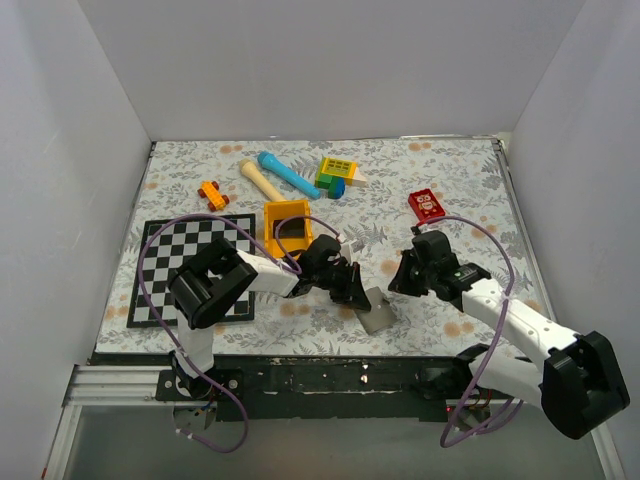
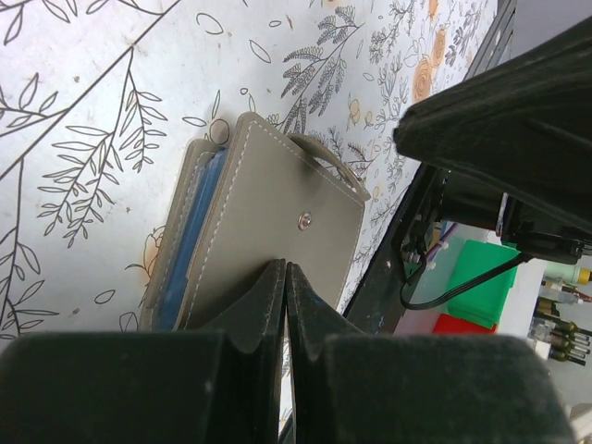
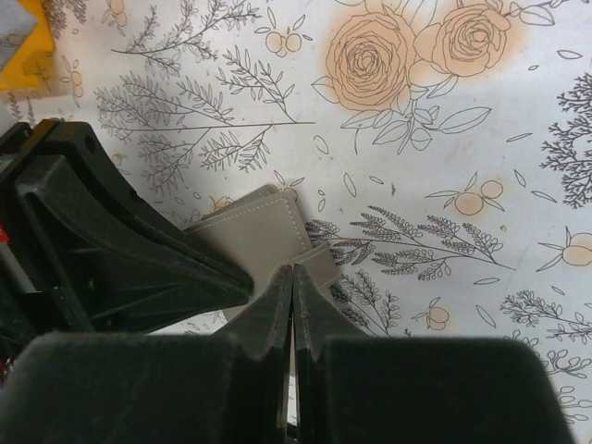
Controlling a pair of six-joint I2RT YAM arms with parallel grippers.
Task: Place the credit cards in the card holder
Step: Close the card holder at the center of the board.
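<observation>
Grey card holder (image 2: 277, 208) seemingly pinched by shut left gripper (image 2: 285, 270).

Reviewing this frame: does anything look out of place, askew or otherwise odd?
Slightly. The card holder lies folded close to the near edge of the table, its snap tab unfastened and arching loose off the cover. No loose credit cards show in any view, though some could be hidden.

I see the card holder (image 2: 277, 231) as matt grey, leather-like, with pale stitching and a shiny metal stud (image 2: 304, 220). The table cover (image 2: 92, 111) looks smooth and printed. The left gripper (image 2: 285, 268) looks like matt black plastic.
</observation>
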